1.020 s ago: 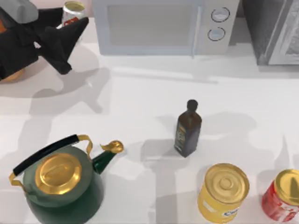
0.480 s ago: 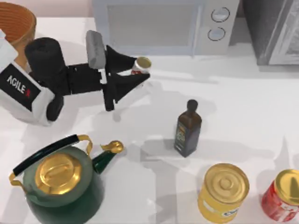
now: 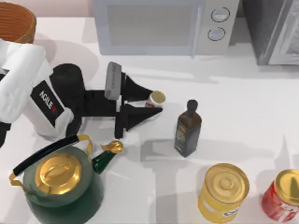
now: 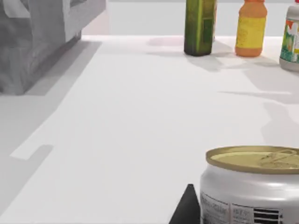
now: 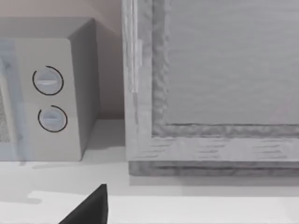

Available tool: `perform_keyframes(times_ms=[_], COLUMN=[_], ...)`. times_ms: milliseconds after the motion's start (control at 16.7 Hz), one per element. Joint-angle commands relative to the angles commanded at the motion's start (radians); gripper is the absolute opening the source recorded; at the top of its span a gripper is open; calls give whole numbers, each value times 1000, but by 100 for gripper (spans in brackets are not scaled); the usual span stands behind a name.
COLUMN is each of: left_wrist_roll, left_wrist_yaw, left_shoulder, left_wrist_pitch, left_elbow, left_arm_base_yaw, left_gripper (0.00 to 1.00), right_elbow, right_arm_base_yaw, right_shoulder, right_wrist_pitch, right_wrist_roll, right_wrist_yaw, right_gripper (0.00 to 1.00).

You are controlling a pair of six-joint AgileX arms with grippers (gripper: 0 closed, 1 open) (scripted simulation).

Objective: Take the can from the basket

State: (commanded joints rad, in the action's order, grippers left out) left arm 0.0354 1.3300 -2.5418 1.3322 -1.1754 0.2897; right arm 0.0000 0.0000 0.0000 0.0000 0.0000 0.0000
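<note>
- Our left gripper is out over the middle of the table, between the green kettle and the microwave, its two dark fingers clamped on the can
- The can sits upright between the fingertips, gold top up, white side with red marks; in the left wrist view the can is close in, one fingertip against its side
- The can is well clear of the basket, which stands at the far left corner; just beside the can to the right is the dark bottle, apart from it
- Step in hand, as we judge it: extraction done, can being carried to a set-down spot
- Next move calls for lowering onto bare table, keeping the can level and off the bottle, then letting the fingers part
- Our right arm is out of the top view, facing a grey cabinet; one dark finger shows, so we cannot tell its grip state
</note>
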Motion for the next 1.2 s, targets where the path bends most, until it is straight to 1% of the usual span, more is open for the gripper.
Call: perform_keyframes(times_ms=[180,960,1020,1200], left_wrist_roll=[0,0,0,0], left_wrist_yaw=[0,0,0,0], left_shoulder=[0,0,0,0], left_wrist_pitch=[0,0,0,0], left_elbow=[0,0,0,0], left_arm_base_yaw=[0,0,0,0], left_gripper=[0,98,100,100], right_elbow=[0,0,0,0], right_arm_base_yaw=[0,0,0,0], right_shoulder=[0,0,0,0], right_wrist_pitch=[0,0,0,0], right_wrist_roll=[0,0,0,0], right_wrist_yaw=[0,0,0,0], right_gripper=[100,100,100,100])
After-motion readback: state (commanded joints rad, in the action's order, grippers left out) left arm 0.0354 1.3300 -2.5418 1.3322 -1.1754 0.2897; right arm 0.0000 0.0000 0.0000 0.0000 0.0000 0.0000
